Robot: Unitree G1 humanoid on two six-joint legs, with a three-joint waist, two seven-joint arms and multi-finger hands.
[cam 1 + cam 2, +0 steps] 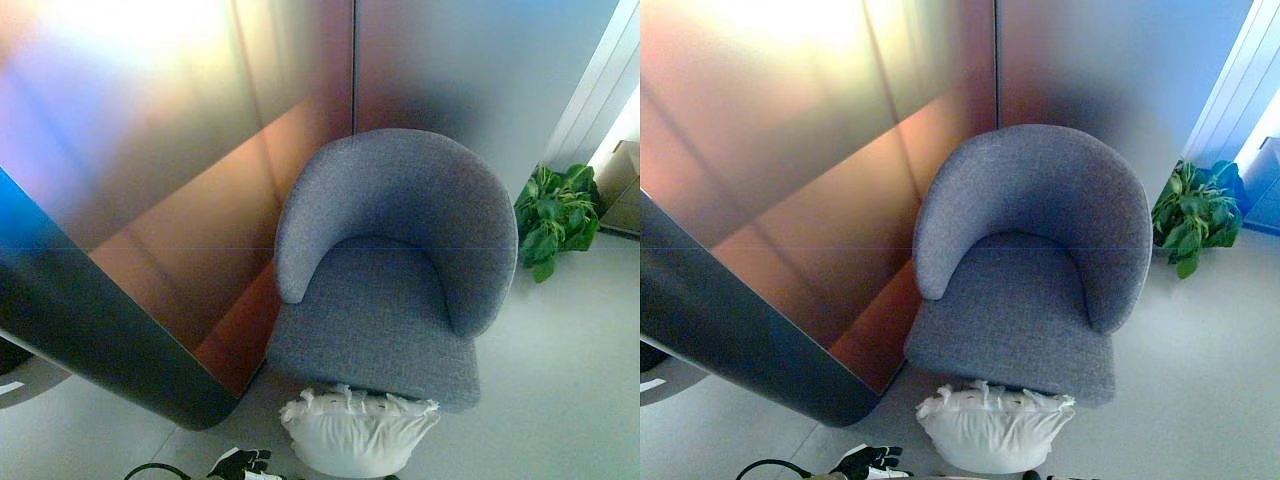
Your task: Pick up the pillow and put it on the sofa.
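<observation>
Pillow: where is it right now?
The white pillow lies on the floor at the bottom centre of both eye views, against the front edge of the grey sofa, with the left hand just beside it.

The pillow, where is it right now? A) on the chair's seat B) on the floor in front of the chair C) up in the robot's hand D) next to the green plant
B: the white pillow lies on the floor against the front edge of the grey chair, whose seat is bare.
</observation>
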